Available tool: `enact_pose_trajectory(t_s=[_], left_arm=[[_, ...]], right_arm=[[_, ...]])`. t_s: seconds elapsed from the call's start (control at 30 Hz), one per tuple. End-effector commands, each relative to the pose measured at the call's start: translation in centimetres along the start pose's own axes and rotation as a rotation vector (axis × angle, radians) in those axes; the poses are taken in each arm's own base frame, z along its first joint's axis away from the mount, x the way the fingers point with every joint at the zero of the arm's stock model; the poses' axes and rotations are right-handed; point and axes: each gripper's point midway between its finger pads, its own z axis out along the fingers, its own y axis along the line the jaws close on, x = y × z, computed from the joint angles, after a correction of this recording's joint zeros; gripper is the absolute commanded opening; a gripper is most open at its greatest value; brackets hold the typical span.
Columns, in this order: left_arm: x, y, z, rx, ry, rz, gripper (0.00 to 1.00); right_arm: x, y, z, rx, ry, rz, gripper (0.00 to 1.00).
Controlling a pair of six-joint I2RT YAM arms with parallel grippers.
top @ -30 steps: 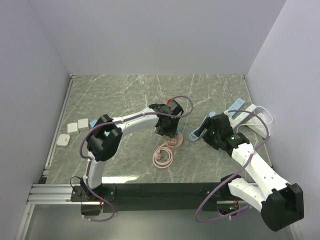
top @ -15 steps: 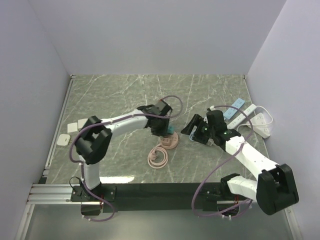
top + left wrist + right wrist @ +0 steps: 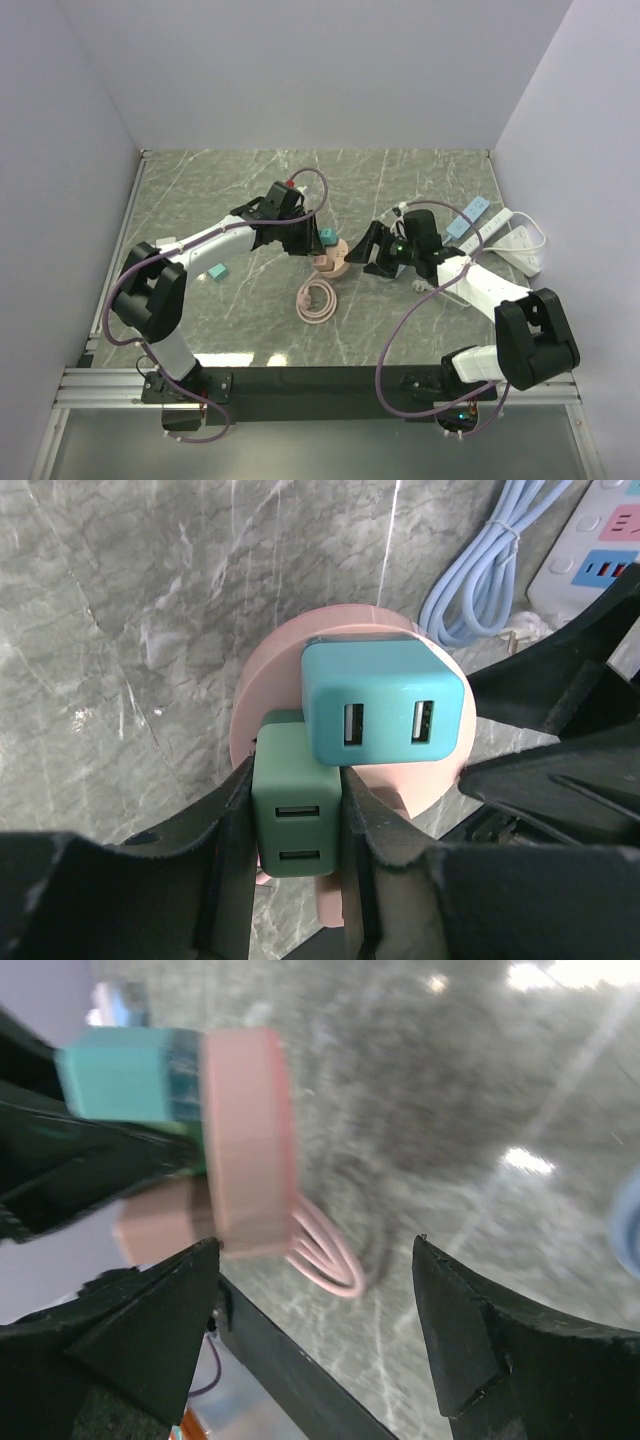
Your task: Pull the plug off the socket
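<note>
Now the left claw [image 3: 297,805] is clamped on the small green square plug [image 3: 298,770], stuck in the round pink plastic socket [image 3: 270,680] just ahead. The right claw [image 3: 315,1245] stands wide apart beside that socket.

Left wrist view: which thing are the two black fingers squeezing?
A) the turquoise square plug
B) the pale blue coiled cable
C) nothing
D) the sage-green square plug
D: the left gripper presses both sides of the sage-green square plug, seated in the round pink socket beside the turquoise square plug.
</note>
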Motion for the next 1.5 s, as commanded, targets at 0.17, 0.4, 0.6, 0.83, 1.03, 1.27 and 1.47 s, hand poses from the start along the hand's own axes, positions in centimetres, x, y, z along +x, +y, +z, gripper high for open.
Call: enact_pose_trajectory(t_s=[0.17, 0.4, 0.6, 0.83, 1.03, 1.27, 1.47], left_arm=[[-1.4, -4.0, -2.0, 0.162, -0.053, 0.008, 0.00], [-1.9, -6.4, -3.2, 0.271, -0.064, 0.004, 0.01], [-1.9, -6.6, -4.1, 0.278, -0.074, 0.012, 0.01], [-3.4, 0.1, -5.9, 0.031, -0.166, -0.081, 0.00], [-5.0, 3.2, -10.2, 0.048, -0.300, -0.135, 0.01], [-5.5, 6.3, -12.6, 0.056, -0.378, -0.133, 0.01], [-5.6, 12.6, -13.7, -0.291, -0.312, -0.126, 0.00]], right_arm=[[-1.9, 5.2, 0.8, -0.189, -0.015, -0.089, 0.84], [-1.1, 6.3, 2.9, -0.193, 0.044, -0.113, 0.72], [-2.3, 6.6, 4.0, -0.185, 0.016, -0.088, 0.07], [-3.1, 3.2, 4.8, 0.014, -0.015, -0.059, 0.00], [-1.8, 2.2, 5.6, 0.011, 0.042, -0.030, 0.00], [-2.0, 4.3, 6.1, -0.094, 0.078, -0.042, 0.00], [-3.3, 3.0, 6.4, 0.077, 0.064, -0.119, 0.00]])
